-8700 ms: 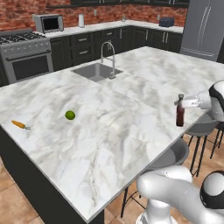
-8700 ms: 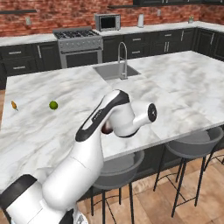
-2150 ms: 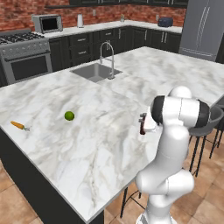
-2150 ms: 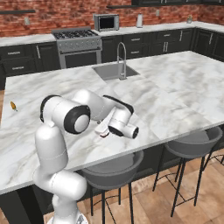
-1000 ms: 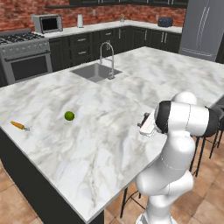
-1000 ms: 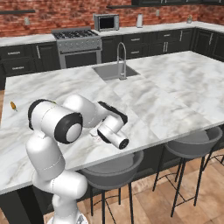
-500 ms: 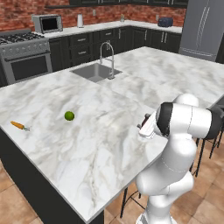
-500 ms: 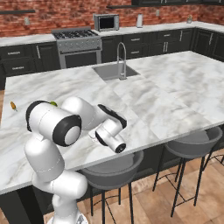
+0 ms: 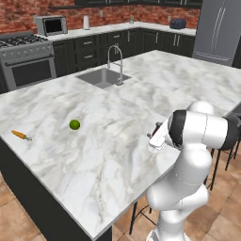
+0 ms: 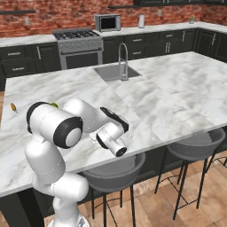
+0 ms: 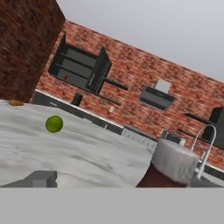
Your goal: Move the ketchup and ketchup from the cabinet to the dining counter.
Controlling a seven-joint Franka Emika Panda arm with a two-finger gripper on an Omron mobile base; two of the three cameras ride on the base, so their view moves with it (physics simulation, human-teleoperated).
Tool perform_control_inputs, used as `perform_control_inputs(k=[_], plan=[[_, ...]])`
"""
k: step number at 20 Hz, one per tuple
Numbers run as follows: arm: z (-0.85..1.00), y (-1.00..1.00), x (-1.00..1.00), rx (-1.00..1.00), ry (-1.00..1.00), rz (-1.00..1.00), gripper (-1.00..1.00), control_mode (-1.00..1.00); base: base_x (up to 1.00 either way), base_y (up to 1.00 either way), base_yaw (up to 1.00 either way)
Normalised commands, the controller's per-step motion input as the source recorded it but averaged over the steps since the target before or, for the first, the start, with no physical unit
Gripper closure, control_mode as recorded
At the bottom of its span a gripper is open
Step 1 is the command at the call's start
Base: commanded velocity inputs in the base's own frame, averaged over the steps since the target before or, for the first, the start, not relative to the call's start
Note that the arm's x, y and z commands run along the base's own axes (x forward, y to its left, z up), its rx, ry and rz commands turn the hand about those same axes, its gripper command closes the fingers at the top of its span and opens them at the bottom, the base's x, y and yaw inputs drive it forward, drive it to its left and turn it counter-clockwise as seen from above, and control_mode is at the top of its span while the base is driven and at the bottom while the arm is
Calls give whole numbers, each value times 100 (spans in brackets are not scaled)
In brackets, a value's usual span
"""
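**Maroon bottle down on the island, jaws off it**

Gripper (image 9: pixel 156 137) is low at the near edge of the dining counter (image 9: pixel 94 155), with the arm folded tight over the edge by the stools (image 10: pixel 195 148).

Hand state: spread wide and holding nothing. In the hand view, the one fingertip (image 11: pixel 41 178) I can see sits far out to the side. There is bare marble between it and the bottle. The other tip I can't make out.

Maroon ketchup (image 11: pixel 153 177) shows in the hand view just in front of the hand, off to the right. I see a dark body with a pale grey cap. It looks to be standing on the marble near the counter edge, but its base is cut off, so I can't confirm contact. From the left base view I only get a dark sliver just behind the gripper.

Red ketchup (image 11: pixel 65 77) is a small red speck on a shelf of the cabinet (image 11: pixel 81 65) on the far brick wall, with the door swung open. It is too small to say more.

Also on the counter:
- Lime (image 9: pixel 74 124), mid-counter and well apart from the gripper.
- Carrot (image 9: pixel 19 135), near the left edge.
- Sink (image 9: pixel 96 76) with faucet (image 9: pixel 116 59), at the far side.
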Motion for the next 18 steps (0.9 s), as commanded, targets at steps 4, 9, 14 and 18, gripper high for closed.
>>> perform_control_inputs(k=[4, 9, 14, 18], plan=[[8, -7, -10, 0, -2, -2, -100, -100, 0, 0, 0], [5, -2, -5, 0, 0, -2, -100, -100, 0, 0, 0], [5, 0, 5, 0, 0, 0, -100, -100, 0, 0, 0], [1, 2, 0, 0, 0, 0, -100, -100, 0, 0, 0]])
